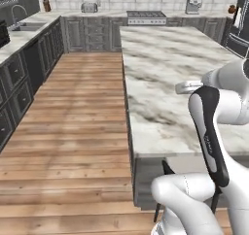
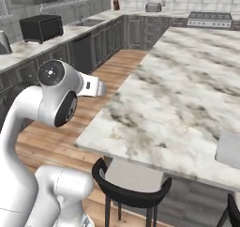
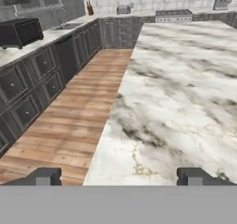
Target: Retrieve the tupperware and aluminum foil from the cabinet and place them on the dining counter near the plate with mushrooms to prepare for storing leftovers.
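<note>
1. Dining counter point(image 3: 185, 93): large island, white marble top with grey veining, dark grey base. It runs from the near foreground toward the stove point(image 1: 146, 17) on the back wall.
2. Tupperware point(image 2: 229, 148): pale grey, flat, rounded corner visible; it lies on the island's near edge at the right border of the right base view, partly cut off.
3. Gripper point(image 3: 120, 177): fingers spread wide, nothing between them, poised above the island's near left corner.
4. Black stool point(image 2: 129, 191) tucked under the near edge.
5. Wood floor point(image 1: 73, 132) left of the island.
</note>
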{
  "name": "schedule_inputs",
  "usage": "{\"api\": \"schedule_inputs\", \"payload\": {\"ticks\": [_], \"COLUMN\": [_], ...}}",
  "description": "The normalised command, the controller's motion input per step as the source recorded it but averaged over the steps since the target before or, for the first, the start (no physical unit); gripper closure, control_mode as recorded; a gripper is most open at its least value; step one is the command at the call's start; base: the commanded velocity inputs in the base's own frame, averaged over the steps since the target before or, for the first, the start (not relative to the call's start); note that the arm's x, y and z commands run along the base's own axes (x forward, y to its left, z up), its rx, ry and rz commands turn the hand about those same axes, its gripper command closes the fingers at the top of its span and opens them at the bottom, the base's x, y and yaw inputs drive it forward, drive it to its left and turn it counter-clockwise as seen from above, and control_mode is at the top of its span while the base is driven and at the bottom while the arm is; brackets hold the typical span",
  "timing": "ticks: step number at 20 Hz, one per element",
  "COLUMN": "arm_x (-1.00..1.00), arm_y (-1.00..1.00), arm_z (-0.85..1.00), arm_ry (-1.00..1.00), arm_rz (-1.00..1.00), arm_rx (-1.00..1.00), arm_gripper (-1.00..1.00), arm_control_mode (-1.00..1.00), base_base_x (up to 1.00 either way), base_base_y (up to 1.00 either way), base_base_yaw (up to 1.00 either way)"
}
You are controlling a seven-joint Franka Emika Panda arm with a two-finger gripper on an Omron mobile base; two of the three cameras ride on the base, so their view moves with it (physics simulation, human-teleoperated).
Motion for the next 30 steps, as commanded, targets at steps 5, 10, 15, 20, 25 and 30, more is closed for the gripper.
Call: {"api": "schedule_inputs", "payload": {"ticks": [5, 10, 15, 20, 25, 30], "arm_x": [0.0, 0.0, 0.0, 0.0, 0.0, 0.0], "arm_y": [0.0, 0.0, 0.0, 0.0, 0.0, 0.0], "arm_z": [0.0, 0.0, 0.0, 0.0, 0.0, 0.0], "arm_ry": [0.0, 0.0, 0.0, 0.0, 0.0, 0.0], "arm_rz": [0.0, 0.0, 0.0, 0.0, 0.0, 0.0], "arm_rx": [0.0, 0.0, 0.0, 0.0, 0.0, 0.0], "arm_gripper": [-1.0, -1.0, -1.0, -1.0, -1.0, -1.0], "arm_control_mode": [1.0, 1.0, 1.0, 1.0, 1.0, 1.0], "base_base_x": [-0.06, -0.09, 0.9, 1.0, 1.0, 1.0], "base_base_y": [1.0, 1.0, 1.0, 0.96, 0.47, 0.26], "base_base_yaw": [0.09, 0.45, 0.13, -0.23, -0.33, -0.22]}}
